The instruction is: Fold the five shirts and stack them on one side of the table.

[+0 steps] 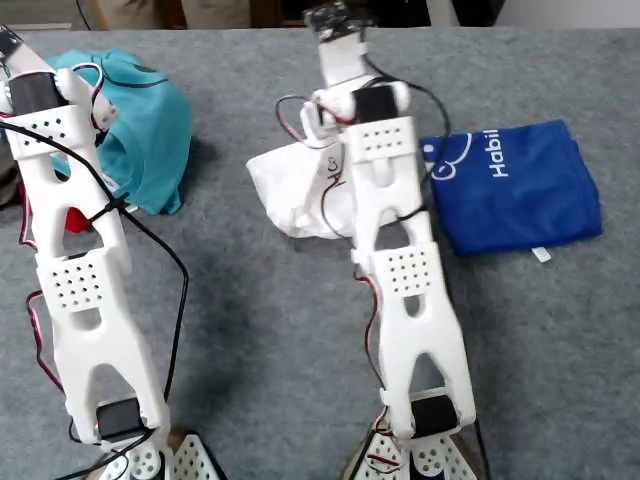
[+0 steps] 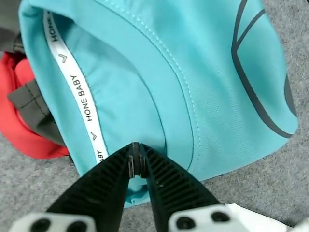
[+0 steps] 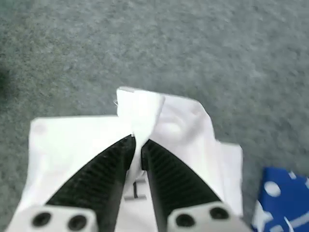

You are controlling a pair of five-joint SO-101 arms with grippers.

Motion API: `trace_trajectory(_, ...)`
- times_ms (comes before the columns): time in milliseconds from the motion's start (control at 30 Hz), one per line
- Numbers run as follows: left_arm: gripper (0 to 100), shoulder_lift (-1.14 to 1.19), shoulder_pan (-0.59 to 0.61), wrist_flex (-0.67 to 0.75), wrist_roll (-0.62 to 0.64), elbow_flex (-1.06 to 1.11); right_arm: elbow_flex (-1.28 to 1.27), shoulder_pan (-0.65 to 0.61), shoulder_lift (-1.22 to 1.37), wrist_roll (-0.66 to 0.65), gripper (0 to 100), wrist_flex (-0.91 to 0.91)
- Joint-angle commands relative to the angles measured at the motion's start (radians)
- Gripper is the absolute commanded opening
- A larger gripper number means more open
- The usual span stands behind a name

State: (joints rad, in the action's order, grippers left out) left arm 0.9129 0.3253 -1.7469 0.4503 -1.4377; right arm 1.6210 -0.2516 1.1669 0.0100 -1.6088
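A teal shirt [image 1: 150,120] lies bunched at the table's far left, with a red shirt [image 2: 26,130] and a dark garment [image 2: 34,101] under its edge. My left gripper [image 2: 136,162] is shut on nothing above the teal shirt [image 2: 193,87] near its collar band. A white shirt [image 1: 295,195] sits crumpled at the middle of the table, partly under the right arm. My right gripper [image 3: 137,147] is shut on a raised fold of the white shirt [image 3: 164,121]. A folded blue shirt [image 1: 520,185] lies flat to the right of it.
The table [image 1: 250,330] is covered in grey felt, bare in the near half between the two arms. Both arm bases stand at the near edge. Cables [image 1: 180,290] hang along each arm.
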Motion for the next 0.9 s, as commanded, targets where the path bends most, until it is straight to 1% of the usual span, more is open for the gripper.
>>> trace_trajectory(0, 2, -0.013, -0.014, -0.005, 0.006, -0.040, 0.048, 0.045, -0.117, 0.049, 0.3, -0.123)
trace_trajectory(67, 2, -0.013, -0.014, -0.005, 0.006, -0.040, 0.048, 0.070, -0.134, 0.074, 0.3, -0.173)
trace_trajectory(167, 2, -0.013, -0.014, -0.005, 0.006, -0.040, 0.036, 0.120, -0.143, 0.120, 0.3, -0.180)
trace_trajectory(333, 2, -0.013, -0.014, -0.005, 0.006, -0.040, 0.035, 0.170, -0.148, 0.127, 0.3, -0.181)
trace_trajectory(667, 2, -0.013, -0.014, -0.003, 0.005, -0.040, 0.022, 0.162, -0.177, 0.124, 0.3, -0.181)
trace_trajectory(767, 2, -0.013, -0.014, -0.003, 0.005, -0.040, -0.038, 0.163, -0.209, 0.123, 0.4, -0.181)
trace_trajectory(867, 2, -0.013, -0.014, -0.003, 0.005, -0.040, -0.160, 0.162, -0.283, 0.123, 0.4, -0.181)
